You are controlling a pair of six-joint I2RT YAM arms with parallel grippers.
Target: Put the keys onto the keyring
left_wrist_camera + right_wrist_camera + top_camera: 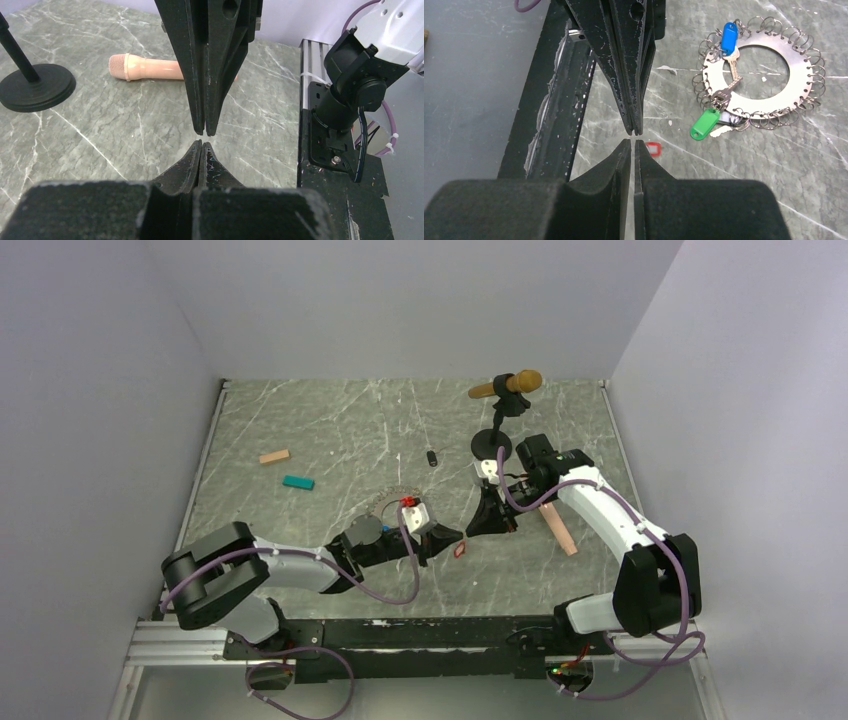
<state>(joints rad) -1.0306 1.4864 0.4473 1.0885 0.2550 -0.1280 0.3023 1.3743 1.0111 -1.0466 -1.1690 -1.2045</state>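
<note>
Both tools are sitting clenched tip to tip with the red key held at the tips, left tool [200, 146] and right tool [633, 144], and I'm guessing they're passing it over. The keyring [800, 75] is lying at 2 o'clock, blue key [727, 37] and green key [704, 123] looking hooked on. From above, the stand base [491, 445] at 12 and mic [560, 530] at 3 aren't blocking anything, but the tools are crowding each other.
</note>
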